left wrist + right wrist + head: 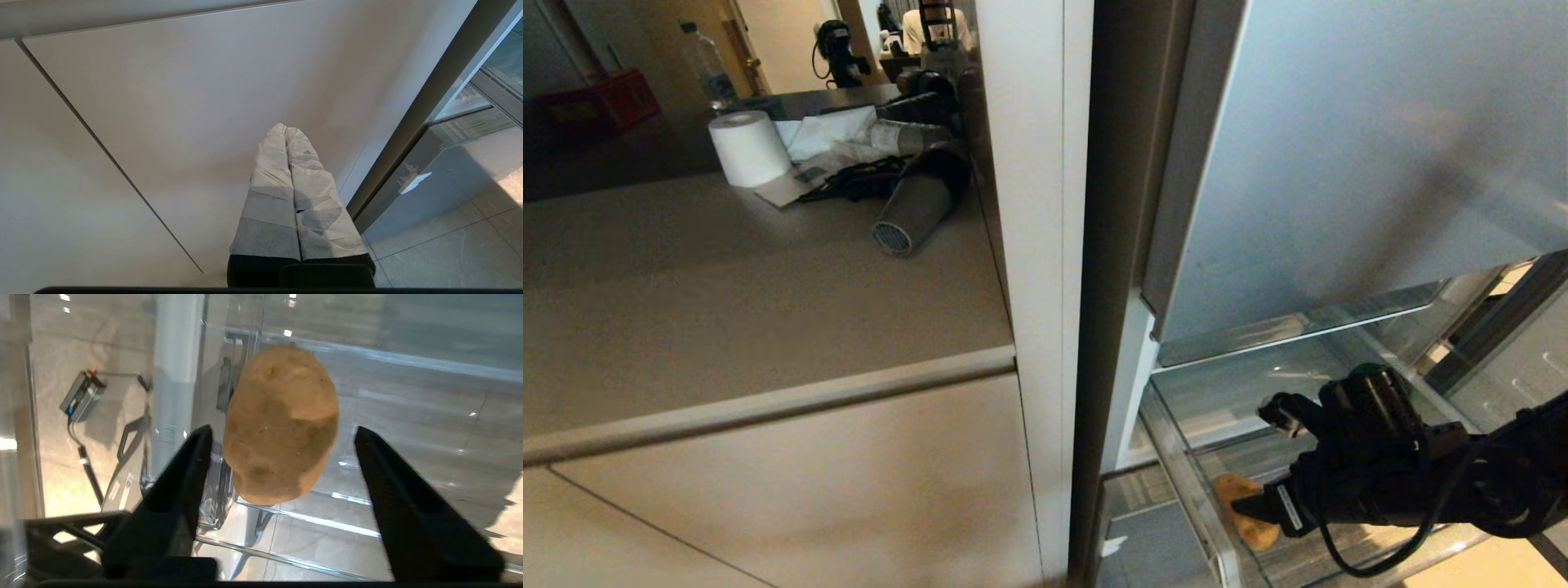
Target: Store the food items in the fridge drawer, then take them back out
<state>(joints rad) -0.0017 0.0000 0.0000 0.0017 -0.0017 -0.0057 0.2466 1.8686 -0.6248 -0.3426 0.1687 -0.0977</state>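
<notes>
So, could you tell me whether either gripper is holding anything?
Nothing is held: the right gripper stands open around the potato; the left gripper is shut and empty.

The potato (282, 424) lying between the spread black fingers (171, 506) of the right gripper (282, 435) has a matt tan skin, slightly pitted and uneven. Under and around it, the fridge drawer (1184, 482) is clear, glossy plastic that catches bright glints. The fingers themselves look like smooth, dull black plastic. The left gripper (286, 128) has its fingers wrapped in pale, creased cloth-like tape, facing a smooth matt beige cabinet door (184, 102).
</notes>
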